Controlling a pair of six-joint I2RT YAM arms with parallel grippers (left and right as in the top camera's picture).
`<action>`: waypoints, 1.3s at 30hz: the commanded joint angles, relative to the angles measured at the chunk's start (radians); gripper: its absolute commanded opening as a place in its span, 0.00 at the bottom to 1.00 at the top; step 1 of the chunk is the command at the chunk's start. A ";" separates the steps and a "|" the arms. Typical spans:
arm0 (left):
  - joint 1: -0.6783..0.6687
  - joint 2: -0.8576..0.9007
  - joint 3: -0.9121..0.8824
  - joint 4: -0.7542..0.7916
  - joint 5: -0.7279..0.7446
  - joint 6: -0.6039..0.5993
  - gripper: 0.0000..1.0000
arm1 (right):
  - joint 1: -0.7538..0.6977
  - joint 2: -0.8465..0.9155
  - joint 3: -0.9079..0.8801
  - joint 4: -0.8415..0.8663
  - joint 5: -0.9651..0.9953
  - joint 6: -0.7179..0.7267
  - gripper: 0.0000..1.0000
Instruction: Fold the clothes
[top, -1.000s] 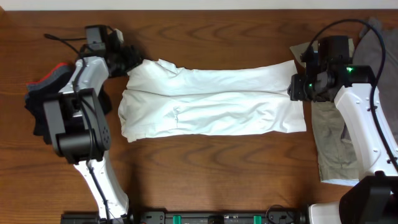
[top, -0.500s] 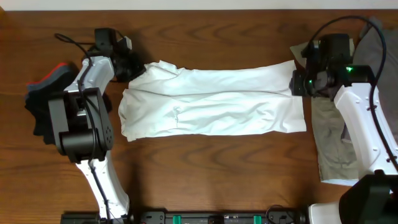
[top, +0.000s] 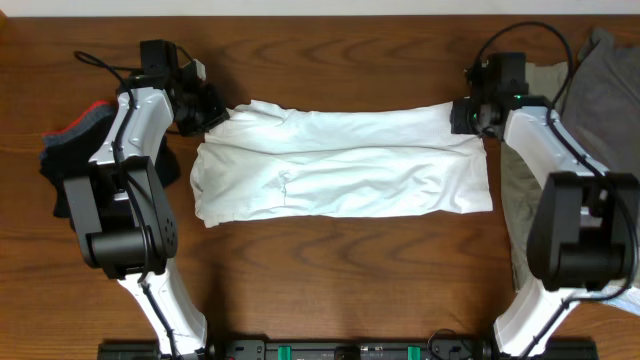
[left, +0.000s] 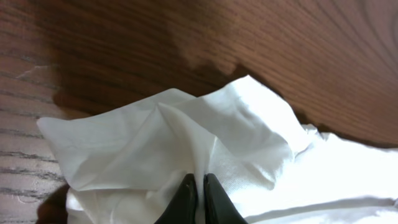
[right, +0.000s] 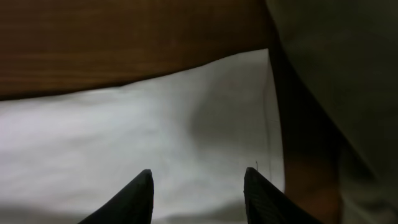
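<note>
A white T-shirt (top: 340, 165) lies folded lengthwise into a long band across the middle of the table. My left gripper (top: 212, 112) sits at its far left corner. In the left wrist view the black jaws (left: 200, 180) stand pinched together on a raised fold of the white T-shirt (left: 155, 143). My right gripper (top: 462, 115) hovers over the shirt's far right corner. The right wrist view shows its two fingers apart (right: 199, 174) above the white cloth (right: 124, 137), with nothing between them.
A beige garment (top: 530, 240) lies along the right side under the right arm, and a grey one (top: 605, 90) at the far right corner. A dark pile with a red patch (top: 70, 150) sits at the left edge. Bare wood surrounds the shirt.
The left gripper has shut on the shirt's far left corner. The right arm has swung back and slightly left, from the shirt's right edge to its far right corner.
</note>
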 joint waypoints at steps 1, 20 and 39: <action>0.002 -0.011 0.021 -0.010 0.010 0.024 0.06 | -0.020 0.033 0.009 0.021 0.021 -0.010 0.46; 0.002 -0.011 0.021 -0.010 0.010 0.024 0.06 | -0.071 0.095 0.009 0.219 -0.043 -0.008 0.45; 0.002 -0.011 0.021 -0.010 0.010 0.024 0.06 | -0.058 0.157 0.009 0.312 -0.054 0.009 0.34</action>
